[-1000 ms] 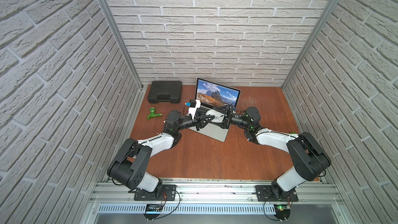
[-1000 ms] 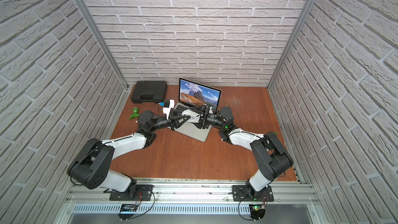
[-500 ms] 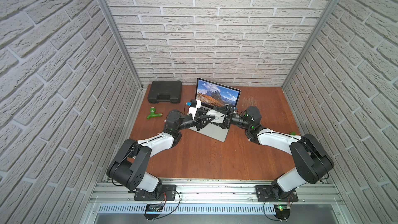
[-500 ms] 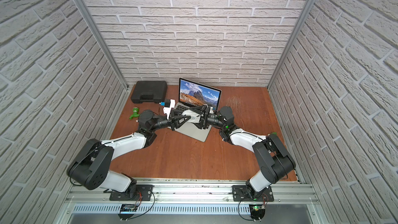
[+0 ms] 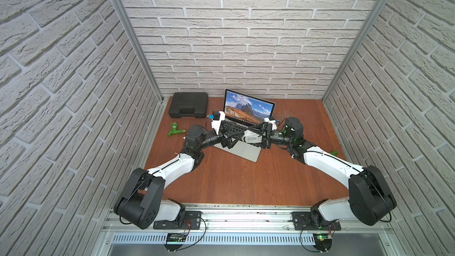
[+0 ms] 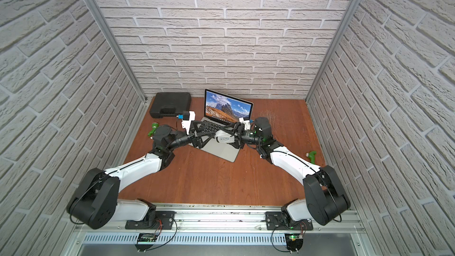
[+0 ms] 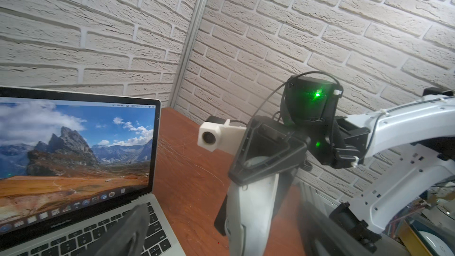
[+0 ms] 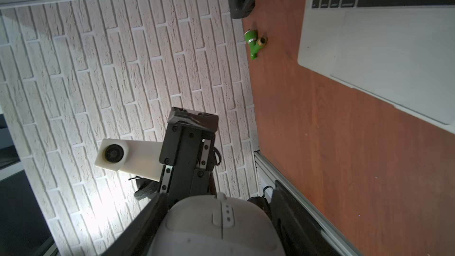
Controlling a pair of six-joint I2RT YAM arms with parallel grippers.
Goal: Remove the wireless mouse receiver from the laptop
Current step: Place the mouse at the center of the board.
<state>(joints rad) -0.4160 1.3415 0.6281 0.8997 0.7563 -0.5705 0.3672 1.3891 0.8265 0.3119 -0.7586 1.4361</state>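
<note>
Masking laptop [image 5: 248, 108] keys from above: left gripper [image 5: 240, 132], right gripper [image 5: 247, 137], gripped mouse [image 5: 252, 139].

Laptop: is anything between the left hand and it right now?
Nothing visible lies between the open left hand and the laptop keyboard below it. The mouse, clamped in the right hand, sits straight ahead of the left hand and would likely block a reach that way. The receiver shows in no view.

Both top views look down from high above the near edge at the whole table [image 5: 246, 181]. The left wrist camera looks right, the right one left; both see the laptop [image 7: 73, 144] close up.
</note>
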